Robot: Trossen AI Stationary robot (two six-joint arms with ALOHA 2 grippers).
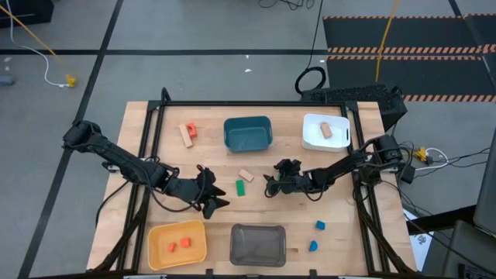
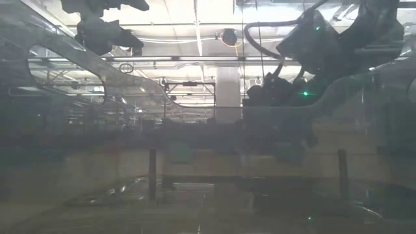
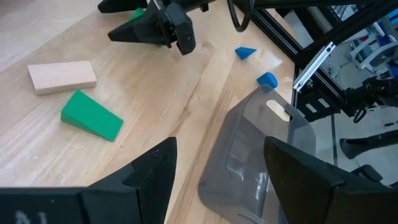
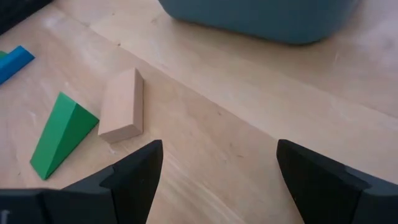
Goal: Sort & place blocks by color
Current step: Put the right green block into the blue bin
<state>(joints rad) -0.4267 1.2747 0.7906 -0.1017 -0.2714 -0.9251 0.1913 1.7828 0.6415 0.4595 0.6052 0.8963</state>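
table (image 1: 136,155) fills mid-frame in the high view. teal bin (image 1: 248,132) upper centre; white bin (image 1: 325,132) upper right, one tan block (image 1: 326,129) inside; yellow bin (image 1: 177,244) lower left, two red blocks (image 1: 179,245) inside; grey bin (image 1: 258,244) bottom centre.

left gripper (image 1: 215,201) left of centre, jaws spread, nothing between them. right gripper (image 1: 270,184) just right of centre, jaws spread, empty.

loose blocks: tan block (image 1: 246,175) and green wedge (image 1: 240,187) at centre, between the grippers (close together, contact unclear); red and tan pair (image 1: 187,133) upper left; two blue blocks (image 1: 317,235) lower right.
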